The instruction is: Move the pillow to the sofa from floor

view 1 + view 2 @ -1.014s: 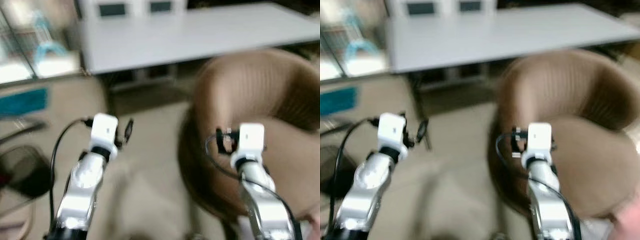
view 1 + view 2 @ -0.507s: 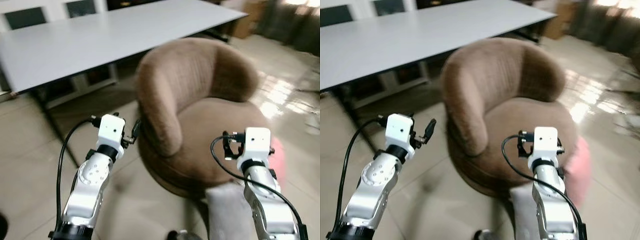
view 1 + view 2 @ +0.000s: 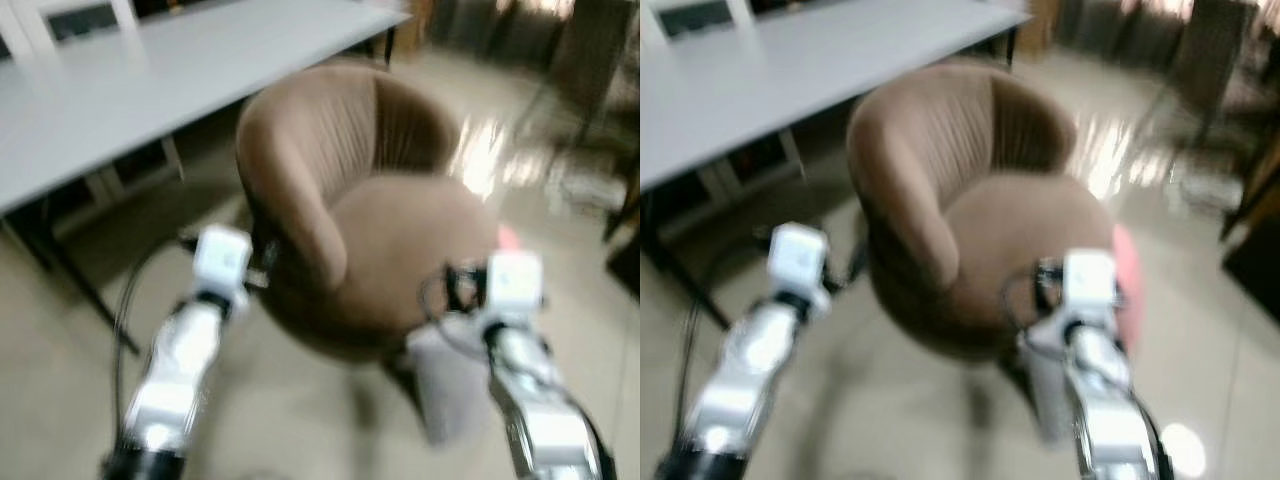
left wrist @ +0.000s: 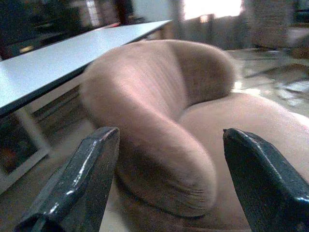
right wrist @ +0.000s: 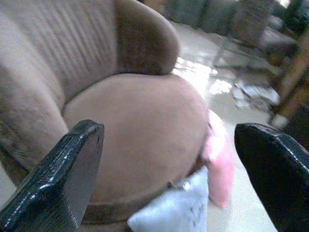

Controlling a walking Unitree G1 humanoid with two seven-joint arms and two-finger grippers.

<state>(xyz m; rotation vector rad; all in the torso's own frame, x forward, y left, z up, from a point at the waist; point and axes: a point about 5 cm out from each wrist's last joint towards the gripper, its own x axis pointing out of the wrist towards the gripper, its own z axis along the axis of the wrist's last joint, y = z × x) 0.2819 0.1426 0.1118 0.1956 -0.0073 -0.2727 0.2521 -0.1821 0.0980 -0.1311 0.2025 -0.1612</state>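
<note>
Glossy beige floor tiles carry a pink pillow, which leans against the far right side of the round brown sofa chair, touching a pale grey cushion propped at the chair's base. Both pincers hover spread and empty before the chair, the left pincer toward its curved backrest, the right pincer over the seat, close to the pillow. Behind the chair stands a long white surface.

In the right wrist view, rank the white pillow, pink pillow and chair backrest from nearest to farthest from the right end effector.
1. White pillow, on the floor against the seat's front edge, just beyond the open right end effector.
2. Pink pillow, beside the seat, slightly farther.
3. Chair backrest, behind the seat, farthest.
</note>
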